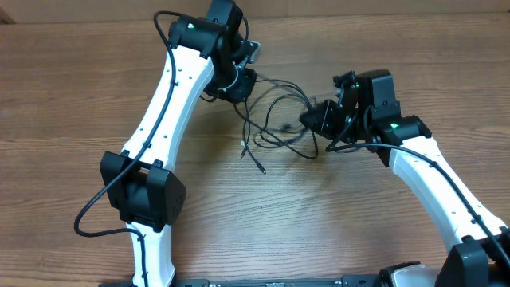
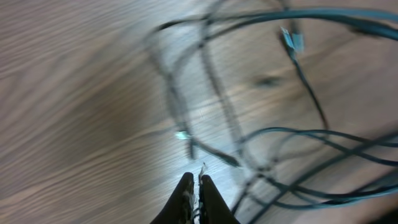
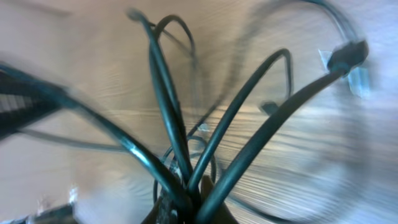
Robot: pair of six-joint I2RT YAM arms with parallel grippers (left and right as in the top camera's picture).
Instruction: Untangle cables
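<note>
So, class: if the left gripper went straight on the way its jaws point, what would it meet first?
Probably the cables lying just ahead of the left gripper; blur leaves depth unclear.

Left arm [image 1: 171, 88] is showing long white links dotted with small dark screws [image 1: 177, 72]. Chunky black joint housings [image 1: 143, 191] are capping the ends, a thick black cable [image 1: 89, 209] is looping off the side and a green light [image 1: 191, 25] is glowing. Right arm [image 1: 434, 179] is wearing the same white and black, with a black lead [image 1: 446, 168] lying along it and green LEDs [image 1: 394, 124] glowing. Left gripper [image 2: 194, 182] is showing dark fingers [image 2: 185, 200] tapering to points.
</note>
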